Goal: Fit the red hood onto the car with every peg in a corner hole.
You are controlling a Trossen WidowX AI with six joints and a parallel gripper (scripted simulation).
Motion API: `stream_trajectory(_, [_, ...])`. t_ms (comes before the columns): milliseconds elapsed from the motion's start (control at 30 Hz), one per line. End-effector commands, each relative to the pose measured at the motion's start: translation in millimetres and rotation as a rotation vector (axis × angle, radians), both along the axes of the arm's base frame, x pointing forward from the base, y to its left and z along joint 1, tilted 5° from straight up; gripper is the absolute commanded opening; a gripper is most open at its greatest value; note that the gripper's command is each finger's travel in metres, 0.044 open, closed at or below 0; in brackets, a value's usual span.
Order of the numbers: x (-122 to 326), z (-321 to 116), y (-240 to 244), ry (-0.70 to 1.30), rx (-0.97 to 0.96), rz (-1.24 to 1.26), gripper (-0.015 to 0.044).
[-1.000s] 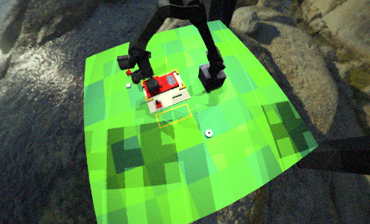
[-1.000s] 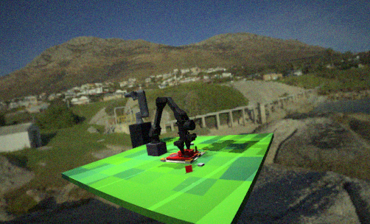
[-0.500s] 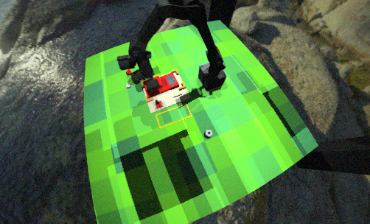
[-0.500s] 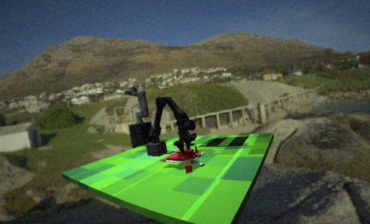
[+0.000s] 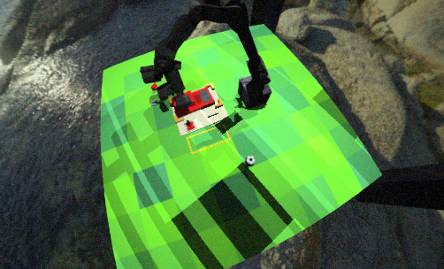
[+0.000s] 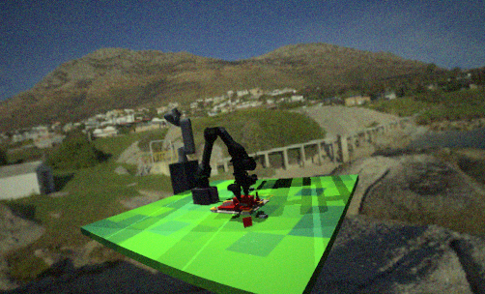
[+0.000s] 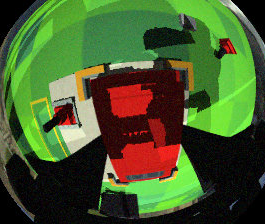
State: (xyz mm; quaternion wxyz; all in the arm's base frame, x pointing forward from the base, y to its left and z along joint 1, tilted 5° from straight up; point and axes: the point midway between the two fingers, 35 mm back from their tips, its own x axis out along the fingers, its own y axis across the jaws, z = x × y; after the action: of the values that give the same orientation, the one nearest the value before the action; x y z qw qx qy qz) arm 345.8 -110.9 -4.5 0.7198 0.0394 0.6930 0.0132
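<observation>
The hood [image 7: 128,102], a red shell, is between the fingers of my gripper [image 5: 183,101] [image 7: 143,133], which is shut on it. The hood is over the toy car chassis [image 5: 210,95] [image 7: 153,154], low at its deck. I cannot tell whether it touches the deck or sits flat. The chassis, red with a grey strip at one end, lies in the jig, whose orange corner brackets show around it. The engine block, the pegs and the corner holes are hidden or too dark to make out.
A white plate [image 5: 214,117] [image 7: 73,87] carries a small red piece [image 5: 189,126] [image 7: 67,116]. Another red piece [image 5: 155,86] [image 6: 247,221] [image 7: 228,46] and a small grey block [image 5: 154,103] [image 7: 187,21] lie beyond the jig. A white ring [image 5: 252,160] lies farther off. A yellow outline [image 5: 189,145] marks the table.
</observation>
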Motion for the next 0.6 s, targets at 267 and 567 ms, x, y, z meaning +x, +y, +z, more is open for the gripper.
stream_trajectory(267, [0.4,-1.0,-0.4,-0.005,-0.002,-0.002,0.0])
stream_trajectory(567, [0.3,-1.8,-0.3,-0.006,-0.002,-0.002,0.0])
